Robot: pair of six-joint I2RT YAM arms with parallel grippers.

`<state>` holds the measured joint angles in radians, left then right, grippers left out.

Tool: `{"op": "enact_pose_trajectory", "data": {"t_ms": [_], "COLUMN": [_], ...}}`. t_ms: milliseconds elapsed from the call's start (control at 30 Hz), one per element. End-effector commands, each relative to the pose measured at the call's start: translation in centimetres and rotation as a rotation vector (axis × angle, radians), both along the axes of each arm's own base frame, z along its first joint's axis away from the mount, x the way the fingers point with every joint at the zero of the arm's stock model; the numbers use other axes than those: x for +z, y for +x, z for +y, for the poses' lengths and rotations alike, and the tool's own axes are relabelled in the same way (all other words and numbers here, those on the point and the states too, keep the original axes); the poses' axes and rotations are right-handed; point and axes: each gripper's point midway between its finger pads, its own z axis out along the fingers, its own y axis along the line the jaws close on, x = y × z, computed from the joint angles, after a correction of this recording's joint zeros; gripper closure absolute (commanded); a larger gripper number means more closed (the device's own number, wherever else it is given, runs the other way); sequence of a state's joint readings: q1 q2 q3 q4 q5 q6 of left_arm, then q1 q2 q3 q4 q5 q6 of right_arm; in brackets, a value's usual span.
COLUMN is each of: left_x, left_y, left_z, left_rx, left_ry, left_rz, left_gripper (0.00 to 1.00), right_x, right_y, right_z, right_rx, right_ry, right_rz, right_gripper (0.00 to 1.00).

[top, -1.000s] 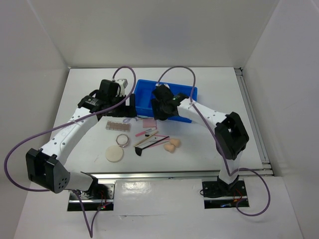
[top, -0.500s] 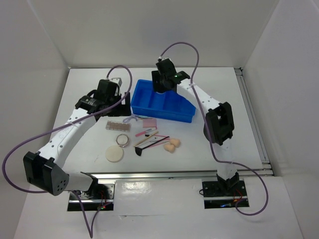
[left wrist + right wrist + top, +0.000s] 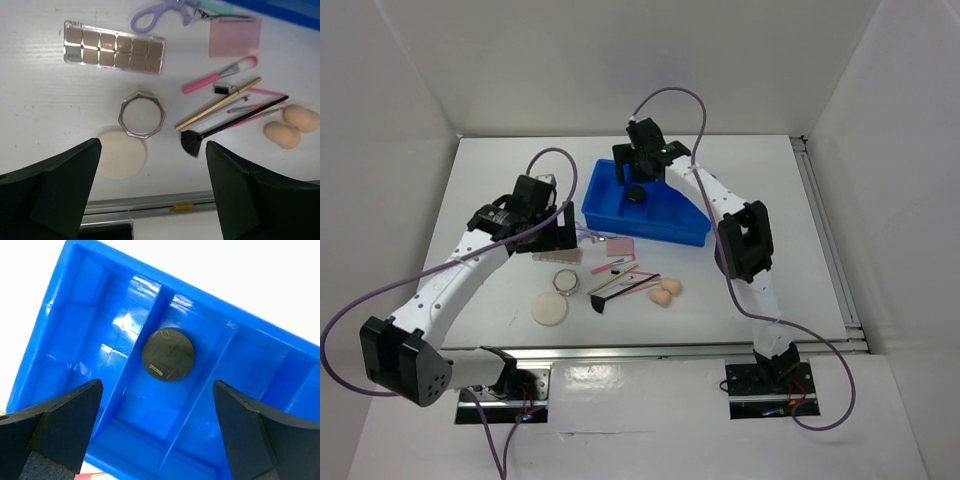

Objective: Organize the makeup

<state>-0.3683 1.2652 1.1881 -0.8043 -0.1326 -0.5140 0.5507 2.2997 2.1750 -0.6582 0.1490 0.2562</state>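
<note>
The black round compact (image 3: 168, 354) (image 3: 636, 194) lies loose in a middle compartment of the blue tray (image 3: 75, 335) (image 3: 680, 232). My right gripper (image 3: 157, 390) (image 3: 638, 170) hangs open above it, holding nothing. The other makeup lies on the table: brown palette (image 3: 115, 47), pink square pad (image 3: 235, 37), cream puff (image 3: 122, 159), peach sponges (image 3: 282, 135), pink and wooden sticks (image 3: 218, 103) and black fan brush (image 3: 192, 141). My left gripper (image 3: 152, 160) (image 3: 555, 232) is open above the palette's area, clear of everything.
A clear octagonal jar (image 3: 141, 114) sits between palette and puff. A purple eyelash curler (image 3: 160, 11) lies near the tray's front wall. White enclosure walls stand at left, right and back. A metal rail (image 3: 650, 350) runs along the near table edge.
My right gripper moved from the tray's front to over the tray, opened, and let go of the black compact, which now rests inside. My left gripper shifted slightly nearer, over the palette.
</note>
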Motion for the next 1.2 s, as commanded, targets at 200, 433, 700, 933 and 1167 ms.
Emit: {"op": "enact_pose_trajectory", "data": {"t_ms": [200,433,700,933,1167], "left_x": [-4.8,-8.8,-11.3,-13.1,-14.5], "left_y": [-2.2,-2.6,-1.7,-1.3,-1.5], "left_z": [-0.4,-1.3,-0.8,-0.3,0.5], "left_rx": [0.002,0.006,0.078,0.117,0.113], "left_ry": [-0.008,-0.029,0.026,0.078,0.129], "left_rz": [0.15,0.253,0.321,0.373,0.391], "left_gripper": [0.0,0.0,0.0,0.0,0.0], "right_x": [11.2,11.8,10.7,10.6,11.0], "right_y": [-3.2,-9.0,-11.8,-12.3,-12.4], "right_z": [-8.5,-15.5,-17.0,-17.6,-17.7], "right_rx": [-0.14,-0.261,-0.277,-0.283,-0.283], "right_ry": [0.051,0.064,0.044,0.013,0.017], "right_rz": [-0.152,-0.132,-0.084,-0.075,-0.083], "right_gripper": [0.07,0.07,0.01,0.01,0.01]}}
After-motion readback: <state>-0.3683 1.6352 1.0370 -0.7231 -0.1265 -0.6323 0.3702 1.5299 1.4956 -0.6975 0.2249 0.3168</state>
